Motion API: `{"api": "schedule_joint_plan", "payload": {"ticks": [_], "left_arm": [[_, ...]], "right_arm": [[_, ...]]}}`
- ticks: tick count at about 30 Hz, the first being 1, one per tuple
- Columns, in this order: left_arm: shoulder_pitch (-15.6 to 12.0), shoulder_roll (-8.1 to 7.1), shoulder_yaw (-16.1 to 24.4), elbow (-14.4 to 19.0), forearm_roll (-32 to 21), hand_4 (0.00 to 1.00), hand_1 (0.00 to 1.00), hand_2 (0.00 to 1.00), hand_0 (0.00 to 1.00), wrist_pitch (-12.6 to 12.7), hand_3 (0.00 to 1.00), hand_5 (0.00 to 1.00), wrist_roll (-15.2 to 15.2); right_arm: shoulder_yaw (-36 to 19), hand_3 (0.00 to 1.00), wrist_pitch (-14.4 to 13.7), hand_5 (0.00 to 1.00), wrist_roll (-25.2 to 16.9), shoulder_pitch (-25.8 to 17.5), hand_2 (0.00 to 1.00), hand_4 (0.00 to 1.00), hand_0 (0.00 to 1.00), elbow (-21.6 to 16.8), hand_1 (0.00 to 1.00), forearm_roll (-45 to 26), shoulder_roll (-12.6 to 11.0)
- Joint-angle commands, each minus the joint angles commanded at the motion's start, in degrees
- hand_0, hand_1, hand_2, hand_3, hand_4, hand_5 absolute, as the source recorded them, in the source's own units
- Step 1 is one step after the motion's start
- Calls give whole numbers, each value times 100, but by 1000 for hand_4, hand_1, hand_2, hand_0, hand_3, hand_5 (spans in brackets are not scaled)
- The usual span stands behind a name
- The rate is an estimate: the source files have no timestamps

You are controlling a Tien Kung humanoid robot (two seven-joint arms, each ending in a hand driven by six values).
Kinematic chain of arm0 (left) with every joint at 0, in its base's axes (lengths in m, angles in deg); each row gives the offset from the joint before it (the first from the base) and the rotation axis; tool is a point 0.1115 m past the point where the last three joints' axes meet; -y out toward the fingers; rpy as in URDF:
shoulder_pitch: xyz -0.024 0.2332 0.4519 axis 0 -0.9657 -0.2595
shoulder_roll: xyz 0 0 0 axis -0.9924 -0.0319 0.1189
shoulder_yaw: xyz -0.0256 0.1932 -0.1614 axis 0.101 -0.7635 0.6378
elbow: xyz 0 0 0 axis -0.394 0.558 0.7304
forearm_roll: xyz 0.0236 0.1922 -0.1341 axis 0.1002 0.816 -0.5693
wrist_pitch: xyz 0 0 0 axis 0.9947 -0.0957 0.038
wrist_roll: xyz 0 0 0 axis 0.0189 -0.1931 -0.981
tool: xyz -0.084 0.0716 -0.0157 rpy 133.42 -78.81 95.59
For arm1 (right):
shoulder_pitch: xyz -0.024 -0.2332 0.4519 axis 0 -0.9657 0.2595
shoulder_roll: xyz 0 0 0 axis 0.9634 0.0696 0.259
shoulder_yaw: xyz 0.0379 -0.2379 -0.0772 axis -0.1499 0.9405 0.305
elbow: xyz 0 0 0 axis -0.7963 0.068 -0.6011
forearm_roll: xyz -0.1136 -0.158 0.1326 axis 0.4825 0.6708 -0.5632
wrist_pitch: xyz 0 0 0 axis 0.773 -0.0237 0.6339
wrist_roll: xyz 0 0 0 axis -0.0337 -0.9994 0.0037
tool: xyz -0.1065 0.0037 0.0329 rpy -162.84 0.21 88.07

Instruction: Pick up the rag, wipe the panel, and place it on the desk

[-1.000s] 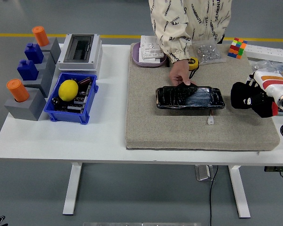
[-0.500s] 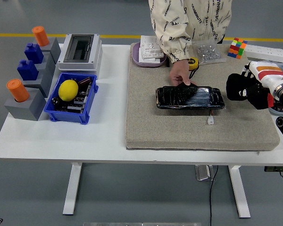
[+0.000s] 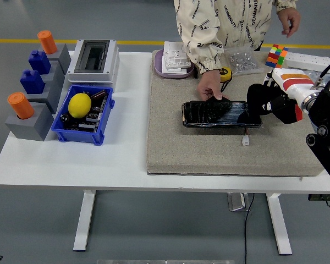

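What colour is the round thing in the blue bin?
Yellow: the ball in the bin, head view.

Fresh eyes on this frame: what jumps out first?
The glossy black panel at the middle of the grey felt mat, pinned at its far edge by a person's hand, with the robot's black right hand at its right end. Next, the yellow lemon-shaped ball in the blue bin on the left.

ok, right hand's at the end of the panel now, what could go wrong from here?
1. A person's hand presses on the panel's far edge, so a sweep across by the right hand could hit those fingers.
2. The small white connector lies on the mat just in front of the panel; pushing the panel may snag it.
3. I can't make out a rag in the hand.
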Motion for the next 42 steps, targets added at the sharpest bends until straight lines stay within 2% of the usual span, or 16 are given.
{"api": "schedule_joint_plan", "payload": {"ticks": [21,28,42], "left_arm": [[45,-8,-10,0,-18,695,718,767,726,-1,628,584,6],[49,-10,-22,0,-34,695,717,767,726,3,628,584,3],[74,-23,-49,0,-53,695,717,767,726,3,628,584,1]], "right_arm": [[282,394,-18,2,2,81,406,950,239,-32,359,-58,379],[390,394,-21,2,5,126,406,951,238,-20,360,-70,585],[996,395,-15,2,13,446,407,955,238,-8,361,-164,1117]]}}
